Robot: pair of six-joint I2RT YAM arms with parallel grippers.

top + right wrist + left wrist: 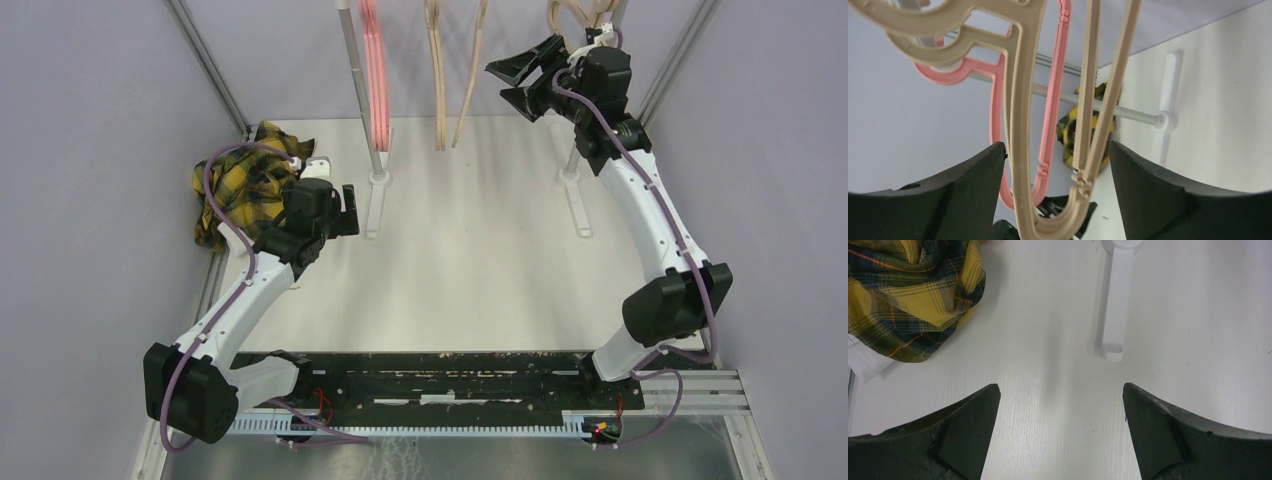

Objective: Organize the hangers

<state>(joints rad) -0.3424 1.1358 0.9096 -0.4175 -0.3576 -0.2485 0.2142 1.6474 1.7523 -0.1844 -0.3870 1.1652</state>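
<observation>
From above, my left end effector [345, 208] sits low over the far left part of the table [470, 260], just beside the plaid cloth [245, 185] bunched in the far left corner. My right end effector [514, 82] is raised at the far edge, right of centre, with its jaws spread wide and pointing left toward the hangers. Pink hangers [375, 70] hang beside the rack post [356, 90]. Beige hangers [438, 85] hang to their right, and more beige ones show at the far right, behind my right wrist.

Through my left wrist camera, the left end effector [1060, 440] is spread wide with only bare table between its fingers [968, 435]. The plaid cloth lies toward the far left, and a white rack foot [1114, 305] lies ahead, well apart from the fingers.

Through my right wrist camera, the right end effector [1058, 195] is also spread wide. The lower end of a beige hanger [1020, 125] hangs in the gap between its fingers [963, 195]; I cannot tell whether it touches either one. A pink hanger [1054, 100] hangs just behind it.
</observation>
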